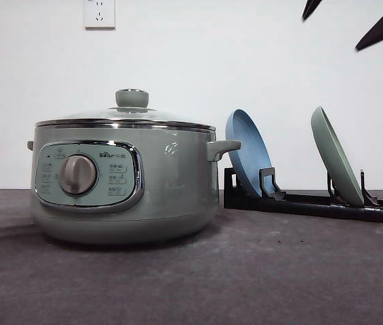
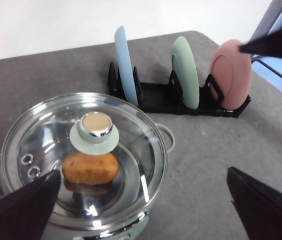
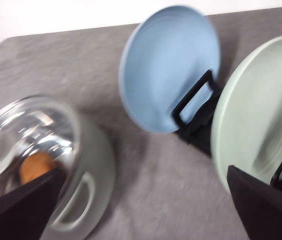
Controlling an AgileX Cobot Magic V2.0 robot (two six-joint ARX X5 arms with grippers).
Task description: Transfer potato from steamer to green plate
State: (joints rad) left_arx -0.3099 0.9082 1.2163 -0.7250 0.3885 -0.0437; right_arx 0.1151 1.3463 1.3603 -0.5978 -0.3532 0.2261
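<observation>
A: Start at the claws. Left gripper?

B: Spread wide, nothing between the fingers. It hangs above the steamer, looking down through the glass lid.

A: Right gripper?

B: Also wide apart, holding nothing. One dark finger sits over the green plate's side, the other over the pot's side handle. That wrist picture is smeared with blur. In the front view, dark tips poke in at the upper right corner; they're the right gripper's.

A: The potato?

B: Inside the steamer, lying on the bottom under the closed lid, partly hidden by the lid knob. An orange patch of it shows through the glass in the right wrist view too.

A: And the green plate?

B: Standing on edge in a black rack to the right of the pot, on the grey table. A blue plate stands in the slot nearer the steamer, close to its handle; a pink plate stands beyond the green one.

A: Anything on the wall?

B: A white socket, high up, above the pot.
</observation>
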